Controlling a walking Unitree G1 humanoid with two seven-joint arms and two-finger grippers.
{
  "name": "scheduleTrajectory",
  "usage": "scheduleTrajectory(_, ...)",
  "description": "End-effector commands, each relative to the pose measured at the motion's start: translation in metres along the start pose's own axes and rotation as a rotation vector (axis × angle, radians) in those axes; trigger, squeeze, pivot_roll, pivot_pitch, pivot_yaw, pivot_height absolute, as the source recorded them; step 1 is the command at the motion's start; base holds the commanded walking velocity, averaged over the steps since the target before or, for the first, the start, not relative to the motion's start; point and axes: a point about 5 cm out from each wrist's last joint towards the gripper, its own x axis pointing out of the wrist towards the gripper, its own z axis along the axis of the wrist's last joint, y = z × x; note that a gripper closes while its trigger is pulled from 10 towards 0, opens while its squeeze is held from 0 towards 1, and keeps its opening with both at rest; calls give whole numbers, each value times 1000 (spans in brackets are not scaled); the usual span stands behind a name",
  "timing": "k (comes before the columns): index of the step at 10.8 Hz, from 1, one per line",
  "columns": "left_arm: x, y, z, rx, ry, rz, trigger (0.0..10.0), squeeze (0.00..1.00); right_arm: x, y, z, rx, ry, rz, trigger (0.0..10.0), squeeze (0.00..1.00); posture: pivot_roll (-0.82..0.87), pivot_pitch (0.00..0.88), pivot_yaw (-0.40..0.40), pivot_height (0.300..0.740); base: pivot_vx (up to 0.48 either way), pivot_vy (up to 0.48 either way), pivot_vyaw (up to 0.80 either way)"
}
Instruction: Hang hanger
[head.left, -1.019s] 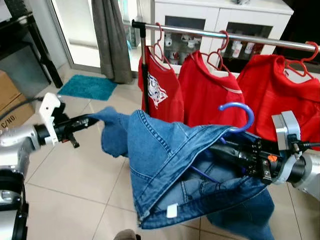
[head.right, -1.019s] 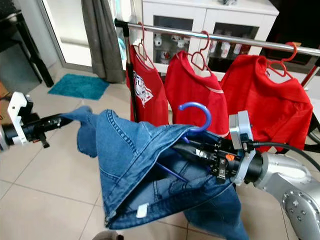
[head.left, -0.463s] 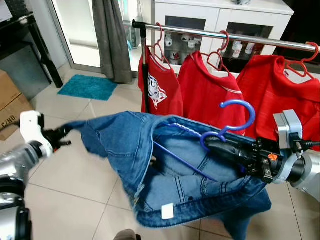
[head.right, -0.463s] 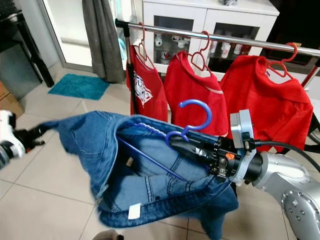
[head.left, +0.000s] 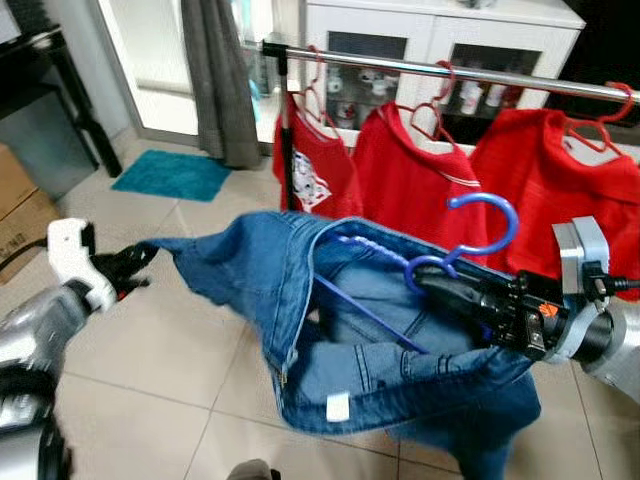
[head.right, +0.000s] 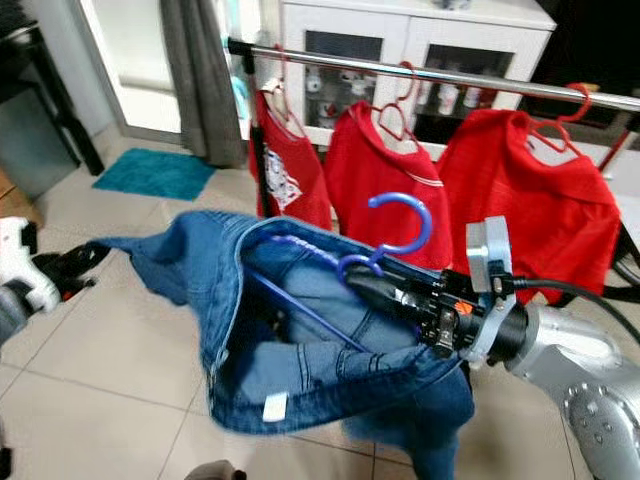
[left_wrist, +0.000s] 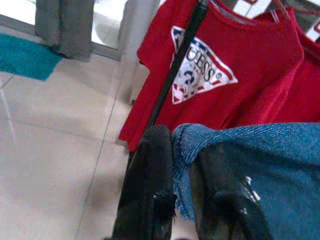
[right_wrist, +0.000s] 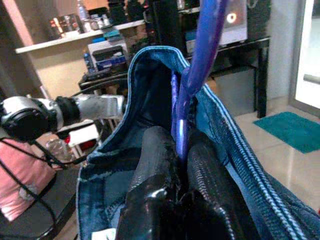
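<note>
The right end effector (head.left: 450, 287) is gripping the blue hanger (head.left: 470, 240) (hook up) near the clothes rail (head.left: 450, 72). The left end effector (left_wrist: 182, 165) is pinching the denim jacket's (head.left: 360, 330) edge, stretching it leftward.

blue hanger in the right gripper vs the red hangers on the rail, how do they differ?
Colour: the blue plastic hanger against the red plastic hangers. Place: the blue one is clamped in the right gripper, off the silver metal rail; the red ones hook over it. Load: the blue one sits inside a blue denim jacket; the red ones carry red shirts. Both have curved hooks.
</note>
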Motion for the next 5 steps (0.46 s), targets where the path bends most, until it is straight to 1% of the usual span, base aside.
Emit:
scheduleTrajectory(1,-8,4,3,45,13,-4,10000,1000,-3,1,4,-14,-17,-24,10000,0,4,0,44,723,0,0,0)
scheduleTrajectory(2,-16,9,-5,47,41,5,10000,1000,-5,0,0,1,-12,-52,10000,0,5,0,44,723,0,0,0)
scheduleTrajectory(3,-33,19,-22,38,82,52,10000,1000,-10,0,-7,29,-17,-122,10000,0,10,0,36,723,0,0,0)
scheduleTrajectory(4,-43,23,-33,24,113,77,10000,1000,-12,-1,-9,42,-37,-164,10000,0,12,0,36,723,0,0,0)
scheduleTrajectory(5,-49,25,-45,15,149,96,10000,1000,-12,1,-10,56,-46,-170,10000,0,14,0,32,723,0,0,0)
